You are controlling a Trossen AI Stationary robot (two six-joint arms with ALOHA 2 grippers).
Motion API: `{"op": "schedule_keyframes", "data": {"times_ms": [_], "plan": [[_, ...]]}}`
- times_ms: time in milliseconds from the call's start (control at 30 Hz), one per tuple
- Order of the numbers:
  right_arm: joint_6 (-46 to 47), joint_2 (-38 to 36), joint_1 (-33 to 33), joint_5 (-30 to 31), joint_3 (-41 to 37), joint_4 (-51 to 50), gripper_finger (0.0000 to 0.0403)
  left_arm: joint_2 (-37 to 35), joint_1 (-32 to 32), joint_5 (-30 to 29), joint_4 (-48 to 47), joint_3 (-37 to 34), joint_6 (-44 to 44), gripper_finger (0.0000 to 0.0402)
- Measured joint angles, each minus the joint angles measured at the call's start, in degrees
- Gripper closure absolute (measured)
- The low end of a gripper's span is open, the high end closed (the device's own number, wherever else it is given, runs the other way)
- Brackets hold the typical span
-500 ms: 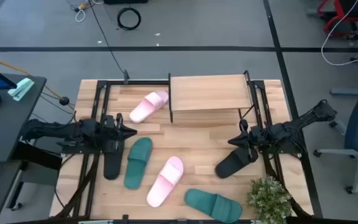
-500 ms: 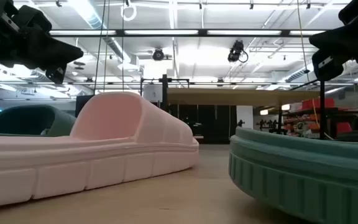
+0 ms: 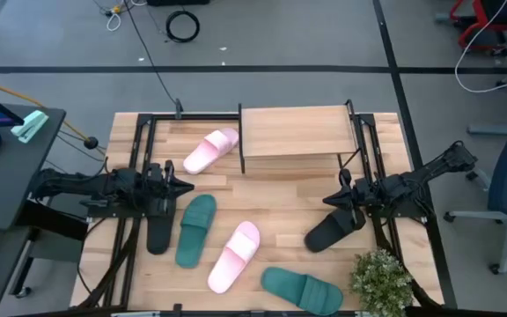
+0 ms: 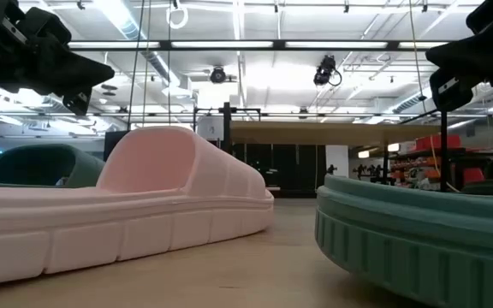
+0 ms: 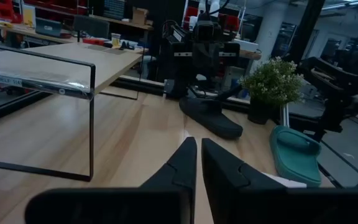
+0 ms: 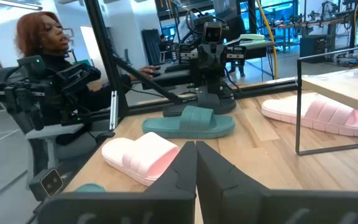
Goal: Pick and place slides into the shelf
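Left gripper (image 3: 186, 186) shut, empty, right gripper (image 3: 329, 200) likewise (above table)

The strip of desk (image 3: 280, 180) in front of the shelf (image 3: 296, 130) lies bare — open from both sides. Nearer the front edge, slides crowd the middle: teal (image 3: 195, 228), pink (image 3: 235, 255), teal (image 3: 302, 288). A plant (image 3: 380, 279) blocks the front right corner — a black slide (image 3: 334, 229) farther back.
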Motion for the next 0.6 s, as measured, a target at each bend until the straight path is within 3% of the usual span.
{"op": "schedule_keyframes", "data": {"times_ms": [600], "plan": [[0.0,0.0,0.0,0.0,0.0,0.0,0.0398,0.0,0.0,0.0,0.0,0.0,0.0,0.0370]]}}
